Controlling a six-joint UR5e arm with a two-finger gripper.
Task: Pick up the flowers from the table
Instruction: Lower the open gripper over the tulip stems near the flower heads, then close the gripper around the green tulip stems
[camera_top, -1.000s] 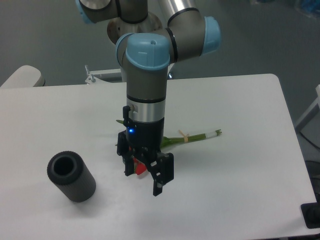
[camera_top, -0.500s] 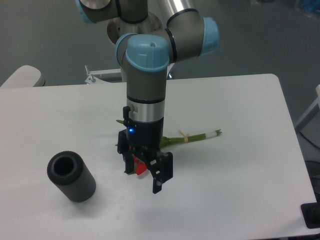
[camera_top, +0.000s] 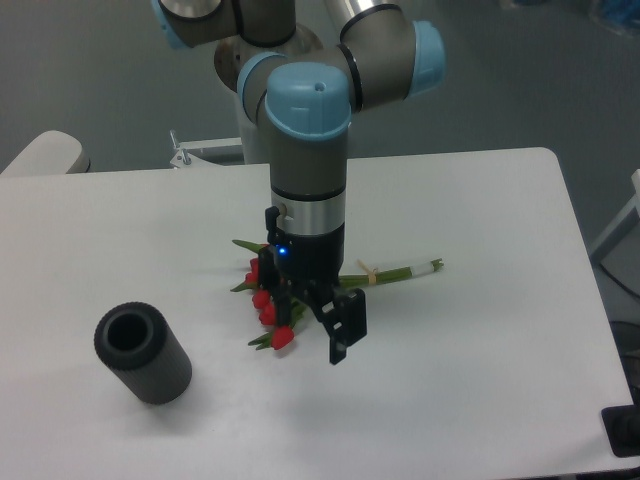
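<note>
The arm comes down from its blue-capped elbow joint (camera_top: 310, 100) in a near-vertical line, wrist pointing at a slant toward the table (camera_top: 480, 340), with a small blue light lit on the wrist housing. The gripper (camera_top: 318, 325) hangs well above the flowers (camera_top: 272, 310), over the place where the leaves meet the stems. Its fingers (camera_top: 345, 325) stand spread apart, grasping nothing; the near finger reaches down to the right of the flowers, the other is plainly seen in front of the red buds.

The flowers lie flat on the table, buds toward the left front and the long stems running off to the right behind the gripper, the pale band (camera_top: 368, 272) showing partway along them. A dark grey ribbed cylinder (camera_top: 142, 355) stands upright well to the left of the flowers.

Compared with a second ago, the whole wrist has shifted to the right along the flowers. The red buds, which were then almost covered by the gripper, now show plainly at its left. The flowers and the cylinder have not moved.
</note>
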